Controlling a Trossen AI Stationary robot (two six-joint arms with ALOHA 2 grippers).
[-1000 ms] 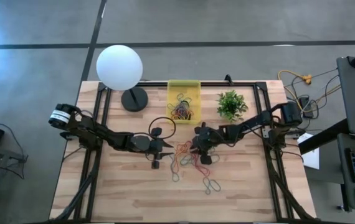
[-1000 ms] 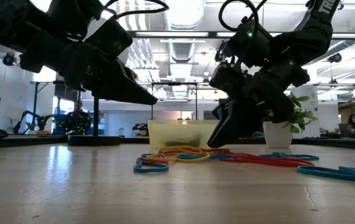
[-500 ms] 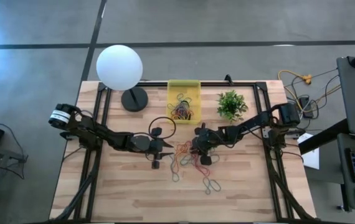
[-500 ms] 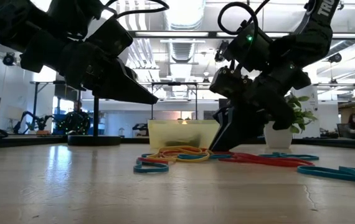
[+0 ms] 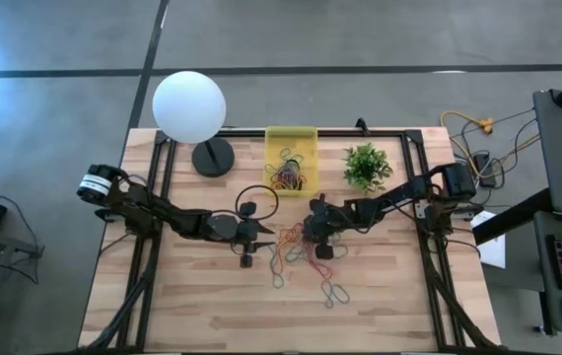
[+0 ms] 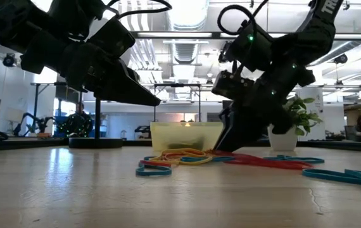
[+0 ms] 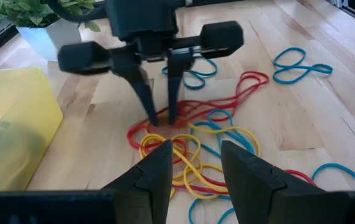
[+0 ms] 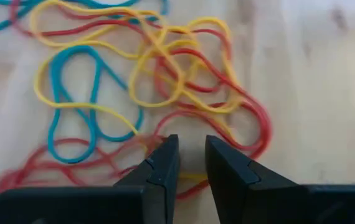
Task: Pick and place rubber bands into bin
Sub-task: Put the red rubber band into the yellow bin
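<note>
Under the dark right gripper the rubber bands tangle in red, yellow and blue on the pale wood table. Beside the black left gripper sits the translucent yellow bin. Beyond both grippers: a green plant and a white globe lamp.

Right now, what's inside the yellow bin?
The bin already holds a small tangle of rubber bands, dark, red and orange, bunched toward its near end. The far end shows bare yellow floor. Anything under that tangle is covered, and single bands cannot be counted.
</note>
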